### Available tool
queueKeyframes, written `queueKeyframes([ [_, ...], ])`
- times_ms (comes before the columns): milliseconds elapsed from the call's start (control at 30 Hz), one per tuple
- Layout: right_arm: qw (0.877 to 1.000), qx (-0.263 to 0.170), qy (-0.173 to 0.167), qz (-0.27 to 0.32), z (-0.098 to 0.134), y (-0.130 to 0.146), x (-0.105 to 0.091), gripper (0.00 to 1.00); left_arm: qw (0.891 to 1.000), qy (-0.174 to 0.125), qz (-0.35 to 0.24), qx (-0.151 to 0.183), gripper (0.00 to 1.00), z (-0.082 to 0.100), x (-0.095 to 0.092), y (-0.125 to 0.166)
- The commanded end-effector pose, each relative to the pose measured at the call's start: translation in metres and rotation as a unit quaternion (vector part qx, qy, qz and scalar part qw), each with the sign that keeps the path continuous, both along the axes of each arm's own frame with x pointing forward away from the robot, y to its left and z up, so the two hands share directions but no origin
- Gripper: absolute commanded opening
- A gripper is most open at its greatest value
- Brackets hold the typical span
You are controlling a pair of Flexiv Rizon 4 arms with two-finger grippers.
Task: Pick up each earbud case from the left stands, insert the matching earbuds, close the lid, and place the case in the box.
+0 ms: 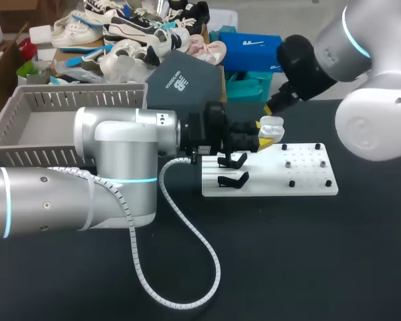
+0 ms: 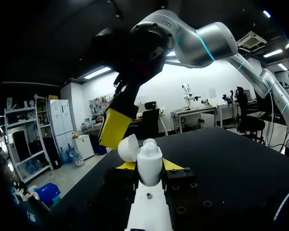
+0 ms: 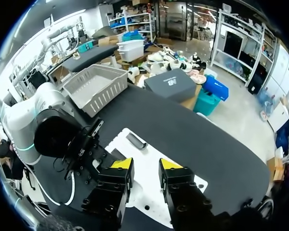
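Earbud case [image 1: 272, 125], white, lid flipped open, is sitting upright in the left gripper [image 1: 259, 138], whose yellow tips are pressing on it from both sides. The left wrist view is showing the same case [image 2: 149, 161] squeezed between the two tips, the lid [image 2: 128, 147] tilting off to one side. The left arm [image 1: 113, 167] is reaching in across the table, holding the case above the far edge of the white stand plate [image 1: 307, 182].

The right gripper [image 3: 146, 166] is hanging over that plate with its fingers apart and nothing between them. One of its yellow fingertips [image 2: 113, 127] is sitting just beside the open lid.

Two black stands [image 1: 232, 160] are standing one behind the other on the left part of the plate. A grey slatted basket [image 1: 53, 117] is lying at the table's far left, well apart from the case. A white coiled cable [image 1: 187, 267] is looping over the black tabletop [image 1: 307, 267].
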State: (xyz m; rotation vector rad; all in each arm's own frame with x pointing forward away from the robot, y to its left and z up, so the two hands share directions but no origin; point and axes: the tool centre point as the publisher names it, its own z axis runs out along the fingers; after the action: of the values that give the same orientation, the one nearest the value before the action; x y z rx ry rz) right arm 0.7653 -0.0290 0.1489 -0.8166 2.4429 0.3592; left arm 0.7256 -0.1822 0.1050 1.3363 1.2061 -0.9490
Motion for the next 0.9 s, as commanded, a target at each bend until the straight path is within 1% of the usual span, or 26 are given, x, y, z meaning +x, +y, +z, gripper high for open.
queueKeyframes([
  [33, 1.000, 0.007, -0.009, -0.005, 0.000, -0.007, -0.017, 0.31, 1.000, -0.001, 0.001, -0.002, 0.00, -0.001, 0.000, 0.000],
  [400, 1.000, 0.017, -0.016, -0.008, 0.002, -0.008, -0.031, 0.31, 1.000, -0.001, 0.001, -0.002, 0.00, -0.001, 0.000, 0.000],
  [667, 0.998, 0.029, -0.034, -0.043, 0.012, -0.034, -0.044, 0.31, 1.000, -0.001, 0.001, -0.002, 0.00, -0.001, 0.000, 0.000],
  [767, 0.997, 0.030, -0.033, -0.060, 0.012, -0.045, -0.049, 0.31, 1.000, -0.012, 0.018, 0.000, 0.00, 0.005, 0.008, 0.018],
  [833, 0.996, 0.031, -0.032, -0.074, 0.012, -0.054, -0.054, 0.31, 0.999, -0.022, 0.036, -0.003, 0.00, 0.012, 0.015, 0.035],
  [900, 0.995, 0.030, -0.029, -0.086, 0.010, -0.061, -0.056, 0.31, 0.998, -0.037, 0.051, 0.005, 0.00, 0.018, 0.023, 0.053],
])
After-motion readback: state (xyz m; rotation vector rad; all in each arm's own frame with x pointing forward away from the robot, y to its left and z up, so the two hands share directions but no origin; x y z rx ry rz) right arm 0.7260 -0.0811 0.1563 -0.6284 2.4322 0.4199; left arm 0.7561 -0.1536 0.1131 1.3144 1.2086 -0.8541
